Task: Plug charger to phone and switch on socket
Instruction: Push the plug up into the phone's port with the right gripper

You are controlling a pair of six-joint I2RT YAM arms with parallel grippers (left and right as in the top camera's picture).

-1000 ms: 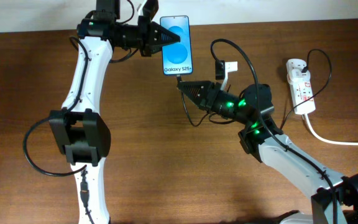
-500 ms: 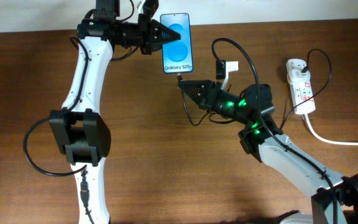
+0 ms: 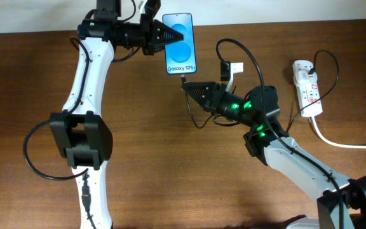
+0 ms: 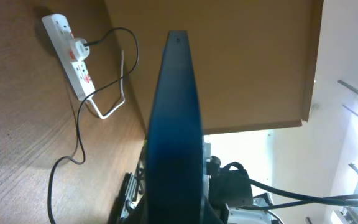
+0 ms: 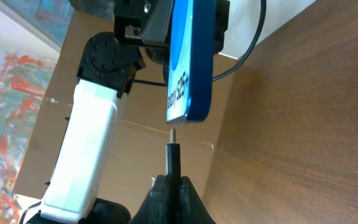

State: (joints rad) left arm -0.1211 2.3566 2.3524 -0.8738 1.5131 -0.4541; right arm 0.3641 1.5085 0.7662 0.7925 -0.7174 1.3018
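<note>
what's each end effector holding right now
left end effector: closed, holding the phone
right end effector: closed, holding the charger by its plug

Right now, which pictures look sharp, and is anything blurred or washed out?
Overhead view: evenly lit and sharp, lettering on the phone readable. Left wrist view: the phone edge looms close and blurred; the room at right is washed out white. Right wrist view: the charger plug is crisp, the upper-left background pale.

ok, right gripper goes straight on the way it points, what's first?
Most likely the bottom edge of the phone. The right gripper is shut on the charger, whose tip aims at that edge across a small gap. Exact alignment in depth isn't clear.
</note>
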